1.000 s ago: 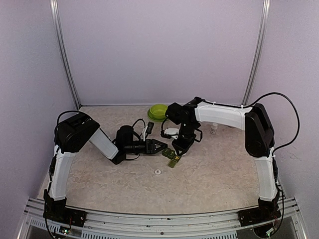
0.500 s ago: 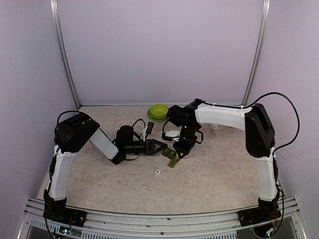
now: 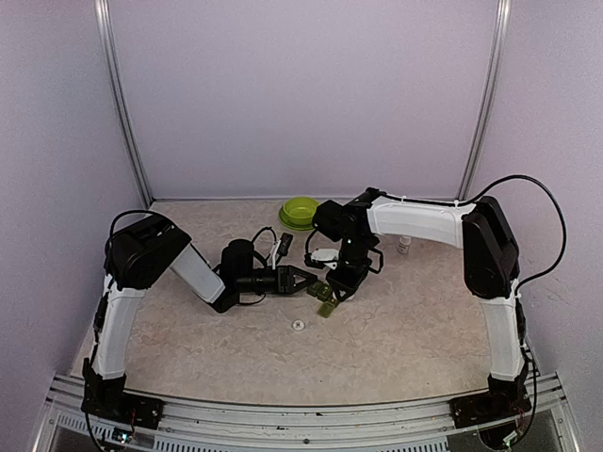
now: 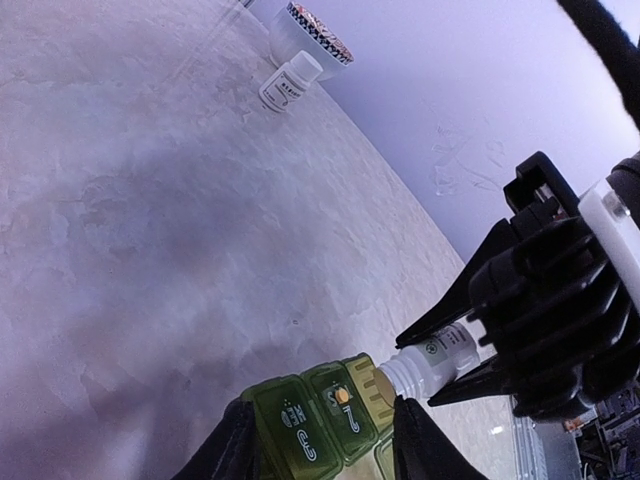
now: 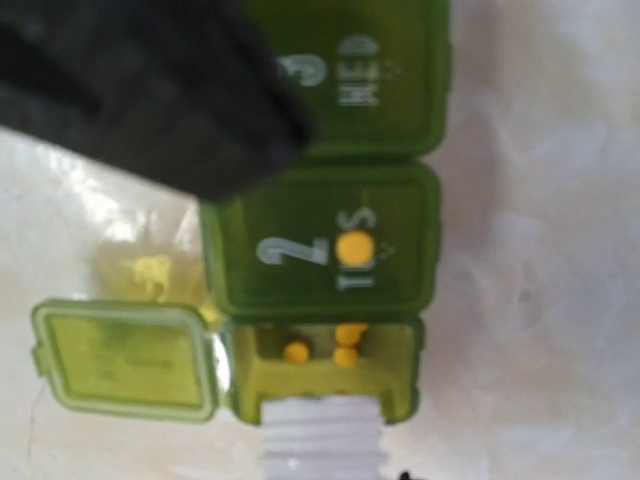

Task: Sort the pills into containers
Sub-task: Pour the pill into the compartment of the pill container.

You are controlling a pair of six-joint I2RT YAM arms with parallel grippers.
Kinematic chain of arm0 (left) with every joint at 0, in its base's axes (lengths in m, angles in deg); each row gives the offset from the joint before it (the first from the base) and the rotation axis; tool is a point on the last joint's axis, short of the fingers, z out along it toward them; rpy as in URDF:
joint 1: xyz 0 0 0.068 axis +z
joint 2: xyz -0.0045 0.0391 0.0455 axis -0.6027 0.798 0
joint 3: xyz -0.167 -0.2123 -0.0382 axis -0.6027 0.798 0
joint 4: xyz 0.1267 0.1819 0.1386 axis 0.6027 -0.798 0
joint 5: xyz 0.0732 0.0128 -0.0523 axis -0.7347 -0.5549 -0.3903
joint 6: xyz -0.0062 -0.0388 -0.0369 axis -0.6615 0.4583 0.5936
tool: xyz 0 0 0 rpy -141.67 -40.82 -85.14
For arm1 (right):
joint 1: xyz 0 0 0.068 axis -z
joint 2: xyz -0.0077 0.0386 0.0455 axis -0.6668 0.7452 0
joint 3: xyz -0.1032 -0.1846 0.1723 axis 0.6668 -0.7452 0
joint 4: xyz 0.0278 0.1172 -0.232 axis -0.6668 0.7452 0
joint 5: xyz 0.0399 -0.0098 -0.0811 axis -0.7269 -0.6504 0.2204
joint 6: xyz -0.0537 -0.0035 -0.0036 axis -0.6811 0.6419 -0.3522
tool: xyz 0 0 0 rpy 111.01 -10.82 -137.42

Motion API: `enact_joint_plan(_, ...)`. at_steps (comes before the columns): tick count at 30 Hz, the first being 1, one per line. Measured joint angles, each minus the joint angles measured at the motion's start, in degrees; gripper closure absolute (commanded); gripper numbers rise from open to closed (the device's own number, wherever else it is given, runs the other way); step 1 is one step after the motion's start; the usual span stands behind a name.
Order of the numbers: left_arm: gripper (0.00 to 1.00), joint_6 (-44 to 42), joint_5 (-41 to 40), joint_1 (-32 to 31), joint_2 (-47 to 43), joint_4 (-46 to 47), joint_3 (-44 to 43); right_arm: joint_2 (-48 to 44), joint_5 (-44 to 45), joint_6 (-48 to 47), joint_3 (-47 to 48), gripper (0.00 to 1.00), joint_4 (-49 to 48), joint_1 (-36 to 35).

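Top view: the pill box [image 3: 325, 299] is located at the counter [image 3: 405, 320] centre, between left claw [image 3: 311, 281] and right claw [image 3: 337, 287].

Left wrist view: the box is flanked by the left fingers [image 4: 225, 460]; clamping cannot be told. A white bottle [image 4: 428, 363] is clenched in the right claw.

Right wrist view only: the box's long axis is aimed at the bottle mouth, with the end compartment [image 5: 320, 375] open and yellow pills [image 5: 345, 352] inside.
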State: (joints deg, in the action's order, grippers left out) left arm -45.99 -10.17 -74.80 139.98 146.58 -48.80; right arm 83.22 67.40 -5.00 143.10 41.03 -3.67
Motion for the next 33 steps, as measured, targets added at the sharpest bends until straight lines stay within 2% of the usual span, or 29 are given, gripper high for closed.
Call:
enact_joint_plan(7, 0.65, 0.15, 0.15, -0.17, 0.00, 0.00, 0.00, 0.00, -0.20, -0.24, 0.00, 0.77, 0.09, -0.33)
enact_joint_plan(33, 0.64, 0.17, 0.22, -0.26, 0.00, 0.00, 0.00, 0.00, 1.29, -0.44, -0.22, 0.76, 0.15, -0.50)
